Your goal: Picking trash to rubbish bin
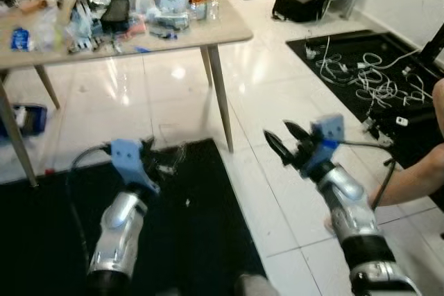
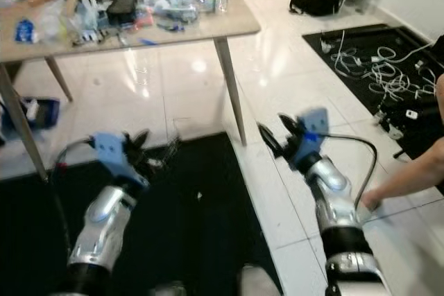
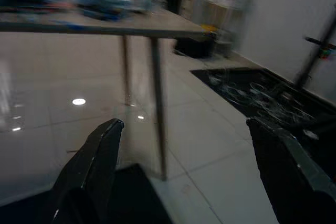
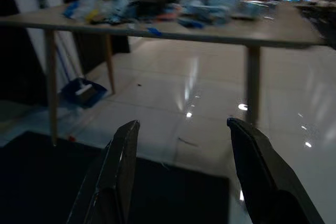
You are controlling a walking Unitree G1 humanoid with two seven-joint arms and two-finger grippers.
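A beige table point(image 1: 229, 32) stands ahead on the left, heaped with wrappers, packets and bottles point(image 1: 149, 5). My left gripper point(image 1: 165, 157) is held out low over a black mat point(image 1: 201, 240), blurred, and the left wrist view shows its fingers point(image 3: 89, 166) wide apart with nothing between them. Over the white tiles just right of the table leg, my right gripper point(image 1: 283, 140) is open and holds nothing. Its fingers point(image 4: 118, 166) frame the table in the right wrist view. A tiny white scrap point(image 1: 187, 202) lies on the mat.
A person's leg shows low on the right, close to my right arm. White cables point(image 1: 368, 74) lie on a second black mat beyond. A black bag point(image 1: 298, 1) sits at the back. A blue object point(image 1: 28, 119) lies under the table's left end.
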